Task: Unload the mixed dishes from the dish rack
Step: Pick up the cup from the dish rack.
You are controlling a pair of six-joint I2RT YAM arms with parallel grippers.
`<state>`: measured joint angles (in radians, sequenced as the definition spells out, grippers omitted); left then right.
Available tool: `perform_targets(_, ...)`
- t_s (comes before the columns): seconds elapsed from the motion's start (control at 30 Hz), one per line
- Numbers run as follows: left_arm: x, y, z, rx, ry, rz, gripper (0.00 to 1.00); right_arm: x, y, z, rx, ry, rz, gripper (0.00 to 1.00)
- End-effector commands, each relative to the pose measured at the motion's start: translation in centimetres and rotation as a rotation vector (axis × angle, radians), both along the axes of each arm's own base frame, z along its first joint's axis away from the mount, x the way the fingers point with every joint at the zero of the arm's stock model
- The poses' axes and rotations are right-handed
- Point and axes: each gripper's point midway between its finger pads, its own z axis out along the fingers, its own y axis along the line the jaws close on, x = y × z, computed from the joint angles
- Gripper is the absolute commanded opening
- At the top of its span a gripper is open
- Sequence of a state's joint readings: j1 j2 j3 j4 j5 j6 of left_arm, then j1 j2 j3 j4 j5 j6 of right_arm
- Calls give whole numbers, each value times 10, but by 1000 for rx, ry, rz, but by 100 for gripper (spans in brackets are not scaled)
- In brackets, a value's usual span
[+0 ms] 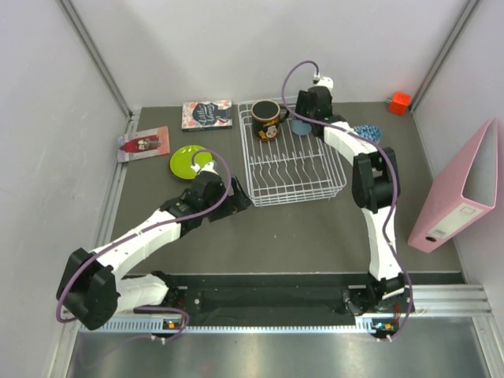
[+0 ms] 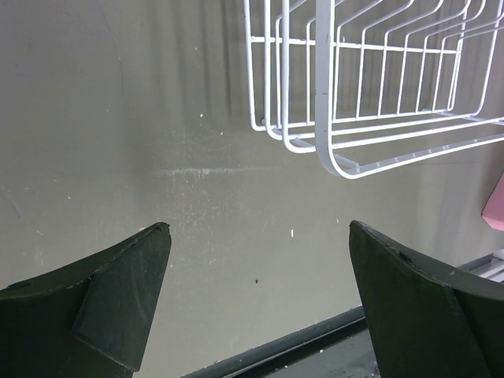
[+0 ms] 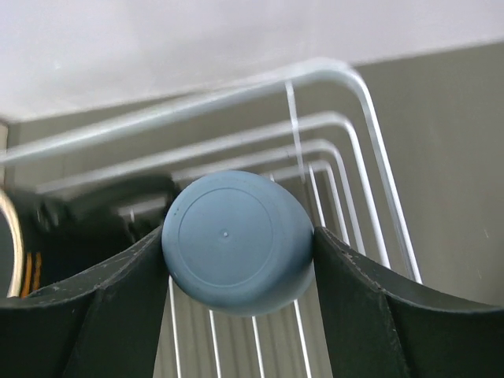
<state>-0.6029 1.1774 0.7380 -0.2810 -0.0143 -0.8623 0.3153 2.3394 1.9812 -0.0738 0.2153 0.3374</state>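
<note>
Right end effector (image 3: 238, 236) extended far over dish rack (image 3: 378, 157), clamped on pale blue cup (image 3: 228, 244), left end effector (image 2: 258, 228) held apart over tabletop (image 2: 118, 157)

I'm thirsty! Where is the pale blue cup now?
In the top view, the pale blue plastic cup is at the far end of the white wire dish rack, right of the black cartoon mug, between the right gripper's fingers.
</note>
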Motion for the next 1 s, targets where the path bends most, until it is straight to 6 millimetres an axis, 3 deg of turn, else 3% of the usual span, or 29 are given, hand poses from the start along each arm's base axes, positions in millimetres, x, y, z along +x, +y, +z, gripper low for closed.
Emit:
perform_targets(0.0, 7, -7, 18, -39, -62, -12, 99, -31, 12, 103, 80, -173, 32, 0)
perform_targets(0.07, 10, -6, 30, -46, -98, -8, 99, -46, 19, 124, 98, -204, 50, 0)
perform_targets(0.1, 11, -6, 34, -50, -110, -9, 99, -60, 18, 160, 124, -259, 55, 0)
perform_targets(0.17, 13, -7, 45, -60, -138, -6, 99, -80, 22, 177, 154, -289, 65, 0)
perform_targets(0.2, 14, -6, 49, -63, -145, -4, 99, -98, 18, 214, 203, -347, 66, 0)
perform_targets(0.23, 15, -6, 52, -68, -151, 1, 99, -108, 16, 210, 214, -336, 69, 0)
perform_targets(0.27, 16, -5, 58, -74, -167, 9, 99, -129, 13, 241, 251, -386, 86, 0)
perform_targets(0.3, 17, -4, 62, -79, -175, 17, 99, -139, 11, 249, 288, -393, 87, 0)
perform_targets(0.33, 17, -3, 65, -81, -177, 27, 99, -150, 10, 236, 301, -367, 95, 0)
perform_targets(0.37, 21, 4, 71, -71, -194, 72, 99, -173, 5, 265, 346, -425, 116, 0)
perform_targets(0.4, 22, 9, 73, -69, -195, 103, 99, -185, 3, 268, 400, -426, 116, 0)
perform_targets(0.43, 21, 13, 81, -87, -208, 134, 99, -196, 4, 243, 419, -375, 132, 0)
perform_targets(0.47, 22, 16, 83, -97, -222, 154, 99, -219, -1, 261, 472, -419, 145, 0)
perform_targets(0.5, 22, 18, 88, -113, -244, 171, 99, -231, -1, 263, 546, -422, 156, 0)
perform_targets(0.53, 22, 18, 98, -170, -291, 180, 99, -246, 6, 225, 571, -354, 203, 0)
perform_targets(0.57, 21, 17, 104, -203, -321, 179, 99, -267, 2, 257, 691, -460, 234, 0)
perform_targets(0.6, 18, 11, 113, -254, -348, 148, 99, -279, 7, 221, 722, -400, 258, 0)
perform_targets(0.67, 12, 0, 144, -399, -478, 83, 99, -303, 16, 218, 867, -363, 326, 0)
perform_targets(0.7, 3, -8, 155, -469, -501, 29, 99, -312, 21, 208, 914, -360, 371, 0)
perform_targets(0.73, -7, -14, 152, -520, -506, -25, 99, -324, 31, 204, 961, -333, 433, 0)
perform_targets(0.77, -12, -19, 179, -615, -595, -62, 99, -332, 35, 203, 1042, -306, 454, 0)
perform_targets(0.9, -35, -42, 190, -765, -572, -228, 98, -364, 59, 195, 1119, -292, 559, 0)
perform_targets(0.97, -47, -49, 200, -827, -590, -308, 96, -368, 66, 194, 1117, -290, 568, 0)
